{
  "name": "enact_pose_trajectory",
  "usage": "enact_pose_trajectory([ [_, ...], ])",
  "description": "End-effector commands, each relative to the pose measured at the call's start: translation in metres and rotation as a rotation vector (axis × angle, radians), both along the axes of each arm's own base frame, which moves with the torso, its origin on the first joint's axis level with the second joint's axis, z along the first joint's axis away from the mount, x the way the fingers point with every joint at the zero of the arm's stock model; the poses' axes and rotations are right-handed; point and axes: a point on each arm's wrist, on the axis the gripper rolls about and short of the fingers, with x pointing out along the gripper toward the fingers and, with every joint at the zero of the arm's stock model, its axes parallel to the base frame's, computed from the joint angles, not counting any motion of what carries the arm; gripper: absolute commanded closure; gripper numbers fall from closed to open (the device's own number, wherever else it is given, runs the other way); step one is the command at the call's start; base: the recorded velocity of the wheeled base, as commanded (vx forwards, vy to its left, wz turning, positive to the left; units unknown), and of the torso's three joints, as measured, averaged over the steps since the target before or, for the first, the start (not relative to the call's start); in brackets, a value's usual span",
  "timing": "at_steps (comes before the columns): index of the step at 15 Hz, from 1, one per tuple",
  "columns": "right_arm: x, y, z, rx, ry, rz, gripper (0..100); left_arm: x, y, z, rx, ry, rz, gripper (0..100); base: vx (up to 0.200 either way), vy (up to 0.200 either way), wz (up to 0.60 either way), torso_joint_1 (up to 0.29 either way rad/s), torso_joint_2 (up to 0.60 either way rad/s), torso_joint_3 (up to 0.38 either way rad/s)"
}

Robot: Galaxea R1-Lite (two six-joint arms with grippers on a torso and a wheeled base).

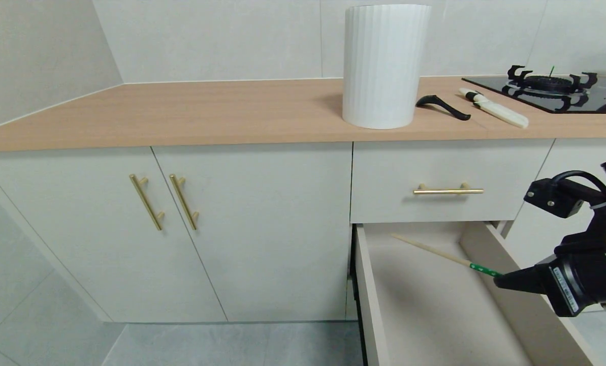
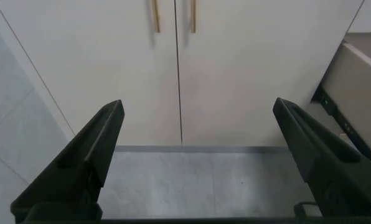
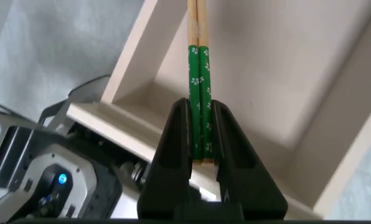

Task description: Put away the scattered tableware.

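Note:
A pair of wooden chopsticks (image 1: 437, 252) with green ends is held in my right gripper (image 1: 501, 280), which is shut on them over the open lower drawer (image 1: 424, 305). In the right wrist view the chopsticks (image 3: 197, 93) run out between the black fingers (image 3: 173, 140) above the drawer's pale floor (image 3: 285, 68). On the wooden counter (image 1: 206, 112) lie a black-handled utensil (image 1: 442, 107) and a white knife (image 1: 493, 108), right of a white ribbed canister (image 1: 384, 66). My left gripper (image 2: 198, 162) is open, low in front of the cabinet doors (image 2: 179, 68).
A black gas hob (image 1: 556, 89) sits at the counter's far right. A closed drawer with a gold handle (image 1: 447, 191) is above the open one. Two cabinet doors with gold handles (image 1: 163, 201) stand to the left. Grey tiled floor (image 1: 221, 345) lies below.

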Motion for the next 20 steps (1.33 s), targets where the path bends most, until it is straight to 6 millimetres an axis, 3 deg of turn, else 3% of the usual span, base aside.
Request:
enact_pose_trajectory([
  [1,0.014,0.006,-0.020,-0.030,0.049,0.006,100,0.000,0.000,0.000,0.000,0.001,0.001,0,0.000,0.000,0.00,0.000,0.00,0.000],
  [5,0.057,0.023,-0.061,-0.111,0.169,-0.054,100,0.000,0.000,0.000,0.000,0.001,0.001,0,0.000,0.000,0.00,-0.003,0.01,0.013],
  [10,0.118,0.047,-0.129,-0.088,0.258,-0.252,100,0.000,0.000,0.000,0.000,0.001,0.001,0,0.000,0.000,0.00,0.000,0.00,0.000],
  [13,0.132,0.060,-0.156,-0.059,0.272,-0.313,100,0.000,0.000,0.000,0.000,0.001,0.001,0,0.000,0.000,0.00,0.000,0.00,0.000],
  [20,0.138,0.065,-0.181,-0.091,0.296,-0.321,100,0.000,0.000,0.000,0.000,0.001,0.001,0,0.000,0.000,0.00,0.000,0.00,0.000],
])
